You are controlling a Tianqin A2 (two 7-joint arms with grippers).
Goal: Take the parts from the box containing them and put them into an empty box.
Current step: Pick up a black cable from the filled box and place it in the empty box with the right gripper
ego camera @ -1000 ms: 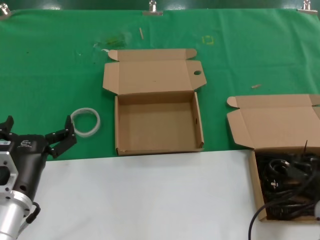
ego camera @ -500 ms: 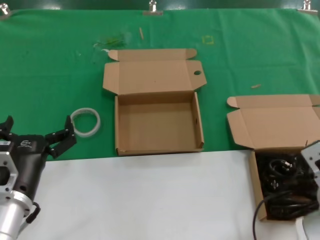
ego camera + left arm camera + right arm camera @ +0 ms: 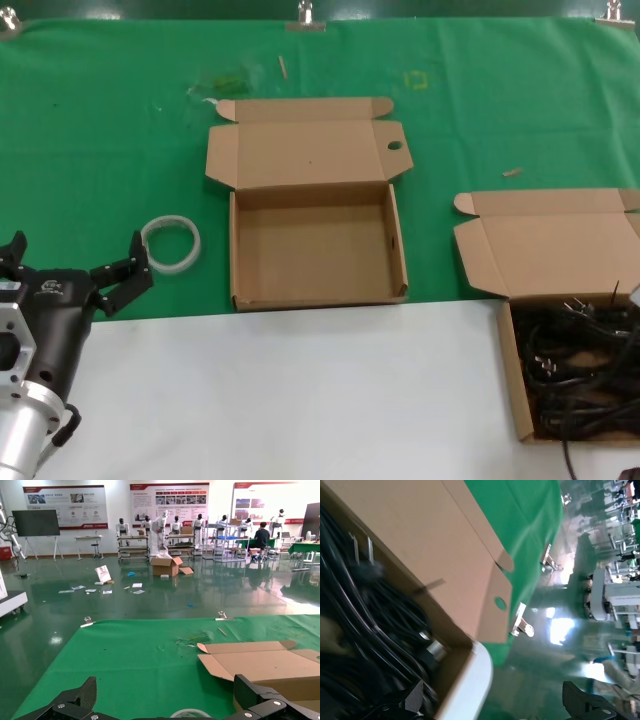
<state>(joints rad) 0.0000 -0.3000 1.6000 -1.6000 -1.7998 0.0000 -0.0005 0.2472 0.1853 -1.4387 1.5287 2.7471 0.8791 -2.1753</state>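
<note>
In the head view the left tool (image 3: pixel 78 268) stands at the lower left of the frame, with its dark fingers (image 3: pixel 128 272) spread wide and nothing between them; it is over the edge where the green cloth (image 3: pixel 100 130) meets the white part of the desk (image 3: pixel 300 400). A small pale logo is on the black body of this tool, but I cannot read it. Just beside its right finger lies the white tape ring (image 3: pixel 171 243), flat on the cloth.

The empty box (image 3: pixel 315 250) is in the middle of the frame, with its lid (image 3: pixel 305 150) folded back toward the upper part of the picture; a small oval hole (image 3: pixel 394 146) is near the right corner of the lid; no writing is seen on the cardboard.

The box containing them (image 3: pixel 515 385) is at the lower right of the frame, lid open and plain; the parts (image 3: pixel 585 365) lie inside as a tangle of black cords, some with metal plug pins pointing up.

The right tool (image 3: pixel 495 702) shows only in the right wrist view, at the bottom of that frame; its two dark fingertips (image 3: pixel 582 697) are well apart and hold nothing; the cords (image 3: pixel 375 630) in the open box are close before it.

In the left wrist view the posters (image 3: pixel 65 500) on the far wall carry text, too small to read.
</note>
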